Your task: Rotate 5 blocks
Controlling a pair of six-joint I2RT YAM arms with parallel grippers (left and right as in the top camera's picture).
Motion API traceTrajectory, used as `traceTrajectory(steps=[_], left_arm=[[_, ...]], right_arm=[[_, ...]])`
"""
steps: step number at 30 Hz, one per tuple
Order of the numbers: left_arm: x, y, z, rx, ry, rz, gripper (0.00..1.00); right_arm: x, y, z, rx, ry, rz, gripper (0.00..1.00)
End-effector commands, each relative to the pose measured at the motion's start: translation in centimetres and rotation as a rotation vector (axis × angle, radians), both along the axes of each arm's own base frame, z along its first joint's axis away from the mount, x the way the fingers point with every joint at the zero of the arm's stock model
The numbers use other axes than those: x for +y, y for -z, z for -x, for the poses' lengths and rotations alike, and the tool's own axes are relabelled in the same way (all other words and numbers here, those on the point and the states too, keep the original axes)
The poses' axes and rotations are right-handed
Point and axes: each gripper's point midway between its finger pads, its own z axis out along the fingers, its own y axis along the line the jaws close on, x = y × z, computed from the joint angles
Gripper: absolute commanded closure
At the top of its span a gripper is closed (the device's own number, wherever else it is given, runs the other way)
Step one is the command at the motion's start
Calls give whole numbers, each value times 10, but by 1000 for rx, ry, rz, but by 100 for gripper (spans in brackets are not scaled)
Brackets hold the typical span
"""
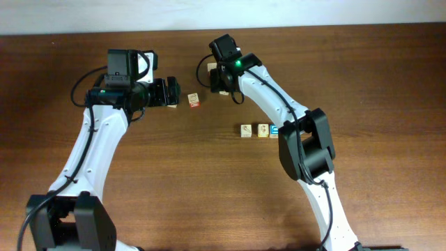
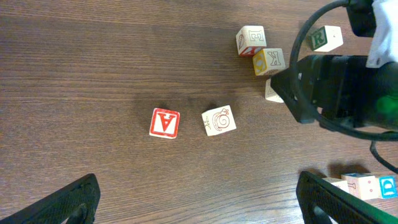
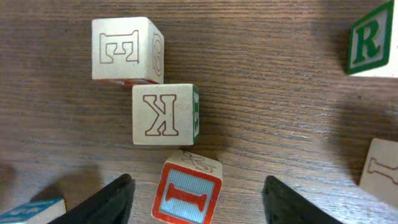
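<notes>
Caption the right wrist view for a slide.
Open right hand flanking the red-framed I block, K block and E block in a line beyond it, green R block apart.

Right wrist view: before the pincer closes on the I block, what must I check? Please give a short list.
1. Right pincer open: ok.
2. I block between its fingers: ok.
3. Fingers not yet touching the block: ok.
4. Block centred in the gap: not ok, nearer one finger.
5. K block apart from the I block: cannot tell, very close.
6. Left pincer open and away: ok.
</notes>
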Motion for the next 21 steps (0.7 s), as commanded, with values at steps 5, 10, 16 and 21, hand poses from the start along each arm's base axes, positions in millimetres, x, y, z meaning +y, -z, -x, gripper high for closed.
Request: traceTrajectory(steps=[5, 10, 16, 21], left_arm=[[-2, -5, -4, -11, -5, 6, 1], [-2, -5, -4, -11, -5, 6, 1], [-2, -5, -4, -11, -4, 6, 1], [-2, -5, -4, -11, -5, 6, 1]], right_arm=[[-2, 13, -6, -4, 19, 9, 50], [-1, 11, -8, -15, 19, 4, 60], [-2, 15, -4, 4, 17, 13, 70], [-6, 29, 4, 32, 17, 28, 70]])
